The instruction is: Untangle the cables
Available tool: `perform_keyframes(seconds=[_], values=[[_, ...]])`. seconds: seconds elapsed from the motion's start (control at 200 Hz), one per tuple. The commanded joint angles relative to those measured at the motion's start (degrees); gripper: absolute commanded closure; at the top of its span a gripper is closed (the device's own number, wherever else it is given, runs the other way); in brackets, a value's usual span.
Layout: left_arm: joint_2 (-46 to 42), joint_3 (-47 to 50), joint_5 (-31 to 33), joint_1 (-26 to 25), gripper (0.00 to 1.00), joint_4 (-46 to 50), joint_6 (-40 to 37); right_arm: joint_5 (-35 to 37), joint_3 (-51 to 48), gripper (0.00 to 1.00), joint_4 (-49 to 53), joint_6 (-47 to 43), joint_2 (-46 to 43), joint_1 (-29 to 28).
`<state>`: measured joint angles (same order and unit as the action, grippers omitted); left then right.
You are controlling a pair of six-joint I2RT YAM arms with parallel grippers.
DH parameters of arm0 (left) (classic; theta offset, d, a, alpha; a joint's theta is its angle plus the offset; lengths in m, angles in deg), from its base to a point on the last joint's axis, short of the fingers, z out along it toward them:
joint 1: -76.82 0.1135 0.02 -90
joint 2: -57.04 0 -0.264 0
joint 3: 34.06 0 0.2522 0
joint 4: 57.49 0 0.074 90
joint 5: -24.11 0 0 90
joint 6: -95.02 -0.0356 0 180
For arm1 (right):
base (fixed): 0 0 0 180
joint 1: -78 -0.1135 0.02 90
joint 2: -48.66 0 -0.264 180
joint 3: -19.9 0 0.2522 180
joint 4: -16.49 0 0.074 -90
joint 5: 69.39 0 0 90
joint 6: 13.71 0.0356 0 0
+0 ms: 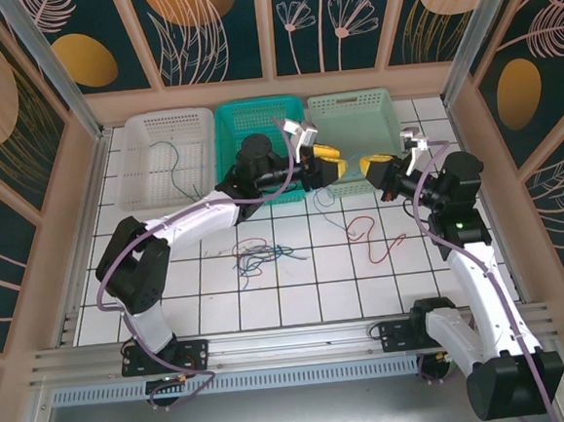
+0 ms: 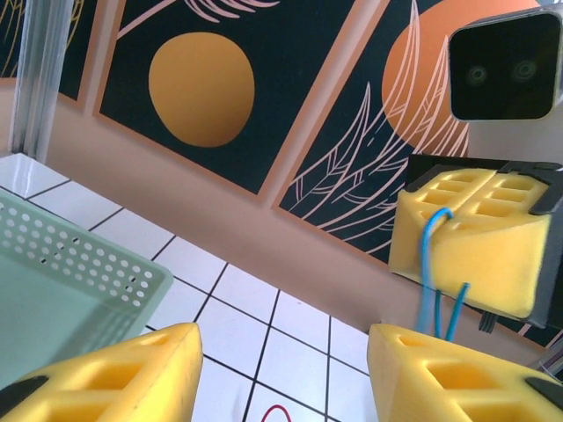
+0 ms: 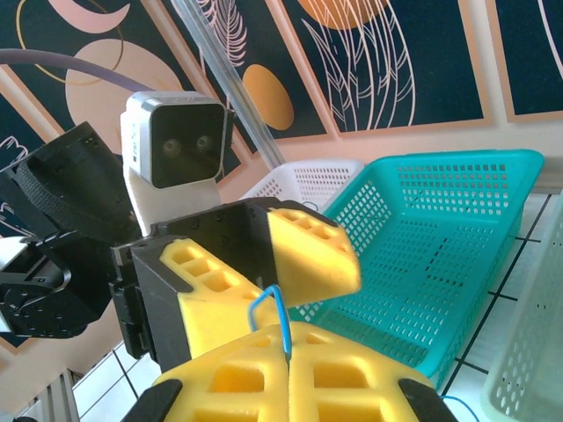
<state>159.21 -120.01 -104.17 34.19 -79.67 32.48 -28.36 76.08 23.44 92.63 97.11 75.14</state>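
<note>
My right gripper point(image 3: 288, 352) is shut on a thin blue cable point(image 3: 280, 308), whose small loop sticks up from the closed yellow pads. In the left wrist view the same blue cable point(image 2: 429, 281) hangs down from the right gripper point(image 2: 475, 251). My left gripper point(image 2: 281, 352) faces it at close range, open, with nothing between its fingers point(image 3: 308, 251). Both grippers point(image 1: 332, 163) point(image 1: 372, 172) hover in front of the teal and pale green baskets. A tangle of cables point(image 1: 254, 254) lies mid-table and a red cable point(image 1: 372, 233) lies to its right.
Three baskets line the back: white point(image 1: 132, 164) with a thin cable point(image 1: 173, 166) inside, teal point(image 1: 231, 127) and pale green point(image 1: 382, 115). Wooden walls close in the tiled table point(image 1: 298, 293). Another small cable point(image 1: 325, 198) lies just in front of the pale green basket.
</note>
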Motion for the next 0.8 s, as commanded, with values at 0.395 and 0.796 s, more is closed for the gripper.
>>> perform_keyframes(seconds=[0.395,0.796], values=[[-4.27,3.44,-2.33,0.23,0.49,-12.47,6.01,0.85,2.1,1.0,-0.09,-1.03,-0.35,-0.62],[0.56,1.46,-6.66,0.17,0.5,-13.02,7.43,0.55,2.11,1.0,-1.97,-0.01,0.33,-1.33]])
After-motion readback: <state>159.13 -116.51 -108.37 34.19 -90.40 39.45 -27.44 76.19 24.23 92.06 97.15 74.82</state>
